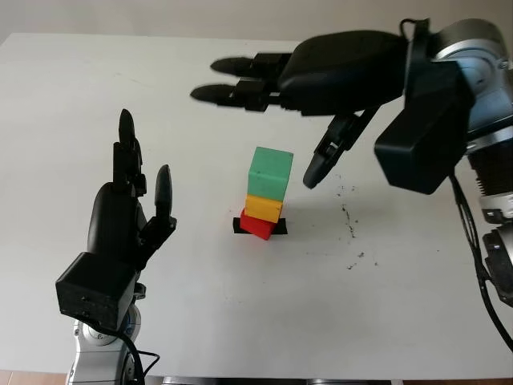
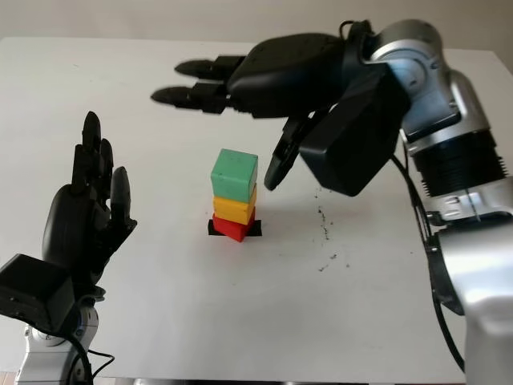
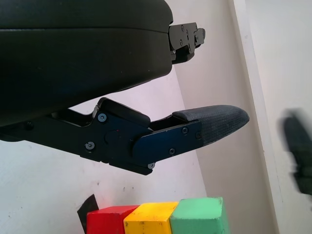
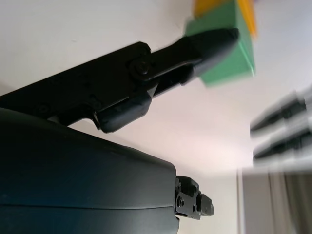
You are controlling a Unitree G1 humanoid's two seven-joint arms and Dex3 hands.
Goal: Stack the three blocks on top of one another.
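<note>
In the left eye view, the three blocks stand as one tower near the middle of the white table: the red block at the bottom on a small black mark, the yellow block on it, the green block on top. The right hand hangs above and right of the tower, open, holding nothing. The left hand is at the lower left, open too.

In the left wrist view, the tower lies along the lower edge under one finger.

In the right wrist view, one finger crosses before the green block at the upper right.
</note>
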